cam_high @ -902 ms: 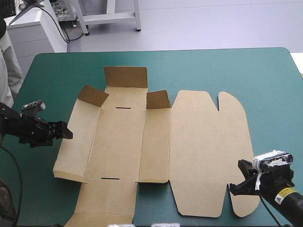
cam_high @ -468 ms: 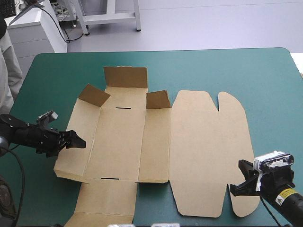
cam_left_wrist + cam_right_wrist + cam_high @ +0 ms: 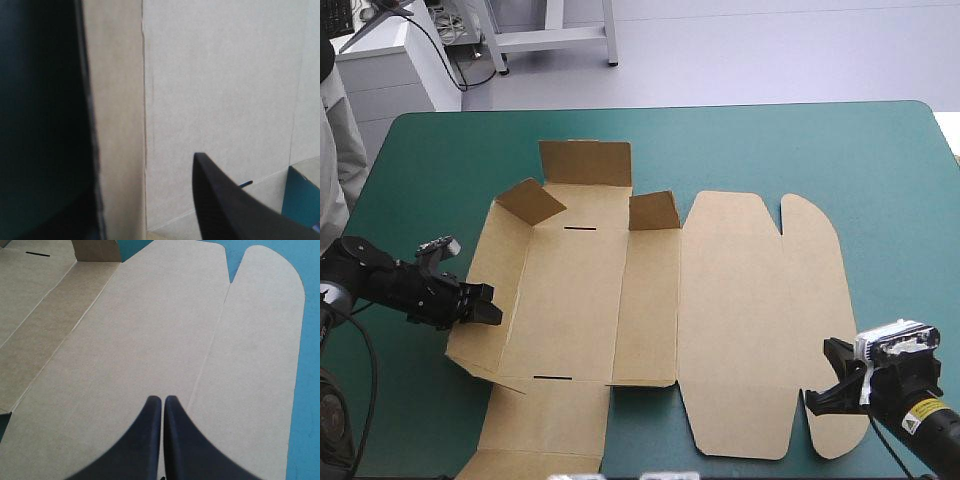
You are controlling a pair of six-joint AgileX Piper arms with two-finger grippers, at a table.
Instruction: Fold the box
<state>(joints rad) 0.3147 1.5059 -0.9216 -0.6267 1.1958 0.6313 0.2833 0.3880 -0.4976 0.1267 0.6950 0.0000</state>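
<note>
The brown box (image 3: 620,290) lies opened out on the teal-green cover, its base left of centre and its wide lid (image 3: 750,320) flat to the right. My left gripper (image 3: 488,305) is open at the box's left wall (image 3: 480,290), which is tilted up off the table. In the left wrist view one black finger (image 3: 225,200) rests over the base panel (image 3: 220,90), with the wall strip (image 3: 120,125) beside it. My right gripper (image 3: 817,398) is shut, its joined tips (image 3: 162,402) above the lid (image 3: 150,340) near its front edge.
The far flap (image 3: 585,162) and two corner tabs (image 3: 532,200) (image 3: 653,210) stand up. The near flap (image 3: 545,425) reaches the table's front edge. A rounded tab (image 3: 815,300) forms the lid's right side. Bare cover (image 3: 820,150) lies beyond and to the right.
My left gripper moved right from the bare cover to the box's left wall. That wall lifted and its outer edge shifted inward; the far-left corner tab tipped. The right arm stayed still.
</note>
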